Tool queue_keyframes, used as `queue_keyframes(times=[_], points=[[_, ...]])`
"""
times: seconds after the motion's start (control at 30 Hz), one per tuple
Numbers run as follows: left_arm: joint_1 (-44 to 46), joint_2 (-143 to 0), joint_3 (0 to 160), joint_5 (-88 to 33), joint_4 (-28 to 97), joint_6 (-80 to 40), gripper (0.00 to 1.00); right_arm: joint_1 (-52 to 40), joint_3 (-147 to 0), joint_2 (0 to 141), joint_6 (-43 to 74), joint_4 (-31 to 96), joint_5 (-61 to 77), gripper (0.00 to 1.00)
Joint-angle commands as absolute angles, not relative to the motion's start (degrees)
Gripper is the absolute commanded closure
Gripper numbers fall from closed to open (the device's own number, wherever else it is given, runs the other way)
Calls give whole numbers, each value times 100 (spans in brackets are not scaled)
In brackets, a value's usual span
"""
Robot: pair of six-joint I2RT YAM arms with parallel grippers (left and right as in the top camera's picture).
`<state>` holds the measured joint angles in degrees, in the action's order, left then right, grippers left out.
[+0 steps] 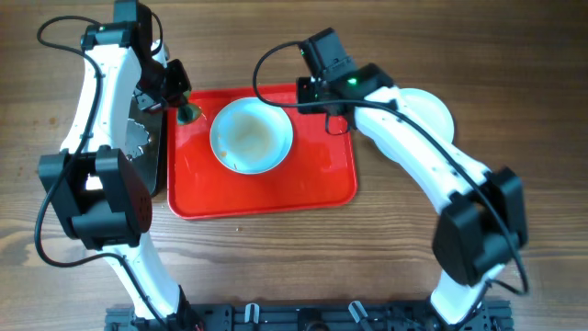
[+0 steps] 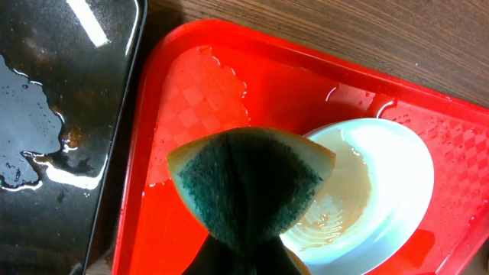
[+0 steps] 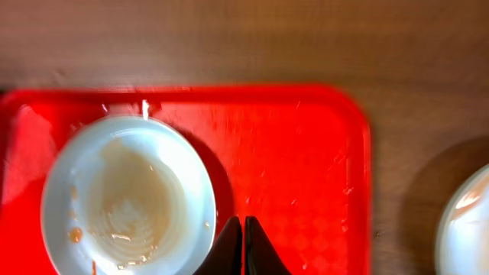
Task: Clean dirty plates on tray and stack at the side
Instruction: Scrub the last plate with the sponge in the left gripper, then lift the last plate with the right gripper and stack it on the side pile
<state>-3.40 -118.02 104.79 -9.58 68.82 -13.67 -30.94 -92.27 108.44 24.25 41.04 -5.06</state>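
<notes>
Closest to the lens is the green-faced sponge (image 2: 248, 187), folded and pinched hard in the left gripper (image 2: 241, 261) (only the dark fingertips show under it). It hangs over the red tray (image 2: 191, 114), at the 9 o'clock edge of the dirty plate (image 2: 382, 183); I cannot tell whether it touches the rim. That plate sits in the tray's upper middle, with a thin brown sauce film in its well and orange specks near 7 o'clock in the right wrist view. The right gripper (image 3: 243, 246) has its fingers pressed together on nothing, over bare tray at the plate's 2 o'clock. A second plate (image 1: 432, 110) lies off the tray at 3 o'clock.

To scrub well, I judge the sponge should drop into the well and circle outward to the rim with light pressure. The tray looks wet, so the plate could skate. Bracing the rim at 2 o'clock with the right fingers would help.
</notes>
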Motion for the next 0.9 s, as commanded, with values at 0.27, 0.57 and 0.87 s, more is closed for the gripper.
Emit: queue_keyframes(times=[0.27,0.57,0.87], points=[[-322,-11701,10488,-1085,6853,-1240,96,-3155,-9231,12296,2421,4077,1070,56],[-322,-11701,10488,-1085,6855,-1238,96,-3155,-9231,13067,2910,3721,1931,96],[-322,-11701,10488,-1083,6855,-1238,96,-2641,-9236,12932,2681,3190,4346,96]])
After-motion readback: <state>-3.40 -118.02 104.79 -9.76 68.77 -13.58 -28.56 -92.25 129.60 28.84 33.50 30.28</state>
